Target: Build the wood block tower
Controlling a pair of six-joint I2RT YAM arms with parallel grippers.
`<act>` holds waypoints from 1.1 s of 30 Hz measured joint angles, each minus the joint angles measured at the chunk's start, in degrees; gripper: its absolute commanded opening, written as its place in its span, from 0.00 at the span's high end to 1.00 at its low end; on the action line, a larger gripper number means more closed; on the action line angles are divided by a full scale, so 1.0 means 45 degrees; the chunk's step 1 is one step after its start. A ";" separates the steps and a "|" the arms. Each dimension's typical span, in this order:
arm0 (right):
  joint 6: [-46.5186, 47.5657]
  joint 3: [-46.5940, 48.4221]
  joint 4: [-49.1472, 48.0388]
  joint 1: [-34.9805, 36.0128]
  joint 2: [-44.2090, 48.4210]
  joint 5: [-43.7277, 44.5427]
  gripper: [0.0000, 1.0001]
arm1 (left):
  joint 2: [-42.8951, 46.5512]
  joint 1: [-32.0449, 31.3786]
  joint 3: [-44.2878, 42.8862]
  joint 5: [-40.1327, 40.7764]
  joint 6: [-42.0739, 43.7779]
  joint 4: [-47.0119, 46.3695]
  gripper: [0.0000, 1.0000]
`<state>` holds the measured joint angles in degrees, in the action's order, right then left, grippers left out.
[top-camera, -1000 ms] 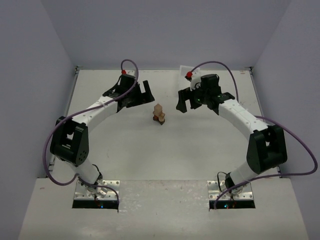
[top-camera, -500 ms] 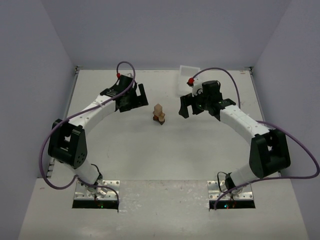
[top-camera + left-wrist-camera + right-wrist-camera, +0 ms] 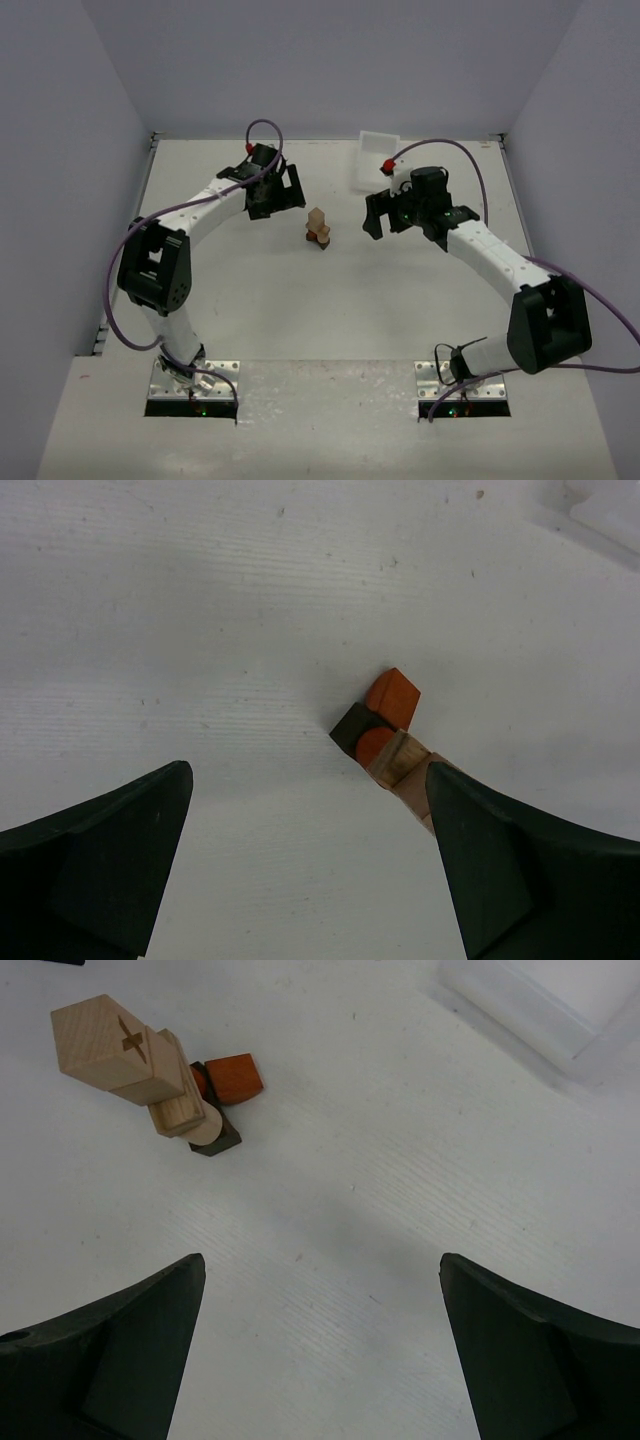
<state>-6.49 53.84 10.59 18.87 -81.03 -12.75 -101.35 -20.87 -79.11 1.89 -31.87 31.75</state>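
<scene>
from above i see the wood block tower (image 3: pixel 319 228) standing on the table (image 3: pixel 260 300) between the left gripper (image 3: pixel 283 192) and right gripper (image 3: pixel 380 213), touching neither. left wrist: jaws wide, nothing held, tower ahead. right wrist: jaws spread, empty too.

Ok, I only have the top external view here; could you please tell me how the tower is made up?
Observer: The right wrist view shows the wood block tower topped by a light tan cube with a cross marked on one face.
Operator: And at its base?
Observer: The left wrist view shows a dark block at the bottom, with an orange-brown block right beside it.
Operator: Is either gripper holding anything?
Observer: No; in the wrist views the left gripper and right gripper are open, nothing between their fingers.
</scene>
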 measured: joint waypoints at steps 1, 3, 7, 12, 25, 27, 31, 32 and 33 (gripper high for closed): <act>-0.0008 0.0022 0.0067 0.0000 0.0000 0.0167 0.01 | -0.0159 -0.0041 0.0004 0.0038 -0.0021 -0.0060 0.00; -0.0014 0.0062 0.0161 0.0000 -0.0001 0.0365 0.01 | -0.0304 -0.0101 0.0010 0.0181 -0.0021 -0.0105 0.00; -0.0055 0.0264 0.0312 0.0000 -0.0018 0.0658 0.01 | -0.0327 -0.0125 0.0022 0.0729 -0.0021 -0.0393 0.00; -0.0185 0.0615 0.0411 0.0000 -0.0406 0.0786 0.01 | -0.0327 -0.0125 0.0140 0.1268 -0.0017 -0.0739 0.00; -0.0232 0.0643 0.0628 0.0000 -0.0681 0.0811 0.01 | -0.0327 -0.0125 0.0369 0.1360 0.0023 -0.1173 0.00; -0.0232 0.0643 0.0659 0.0000 -0.0685 0.0811 0.01 | -0.0327 -0.0125 0.0369 0.1360 0.0025 -0.1199 0.00; -0.0232 0.0648 0.0709 0.0000 -0.0714 0.0811 0.01 | -0.0322 -0.0125 0.0369 0.1374 0.0032 -0.1215 0.00; -0.0229 0.0651 0.0713 0.0000 -0.0727 0.0811 0.01 | -0.0322 -0.0125 0.0369 0.1387 0.0032 -0.1215 0.00; -0.0229 0.0653 0.0714 0.0000 -0.0740 0.0811 0.01 | -0.0320 -0.0125 0.0370 0.1397 0.0032 -0.1219 0.00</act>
<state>-7.52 56.77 13.80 18.87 -84.37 -9.10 -102.80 -21.43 -77.44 8.18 -31.73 26.27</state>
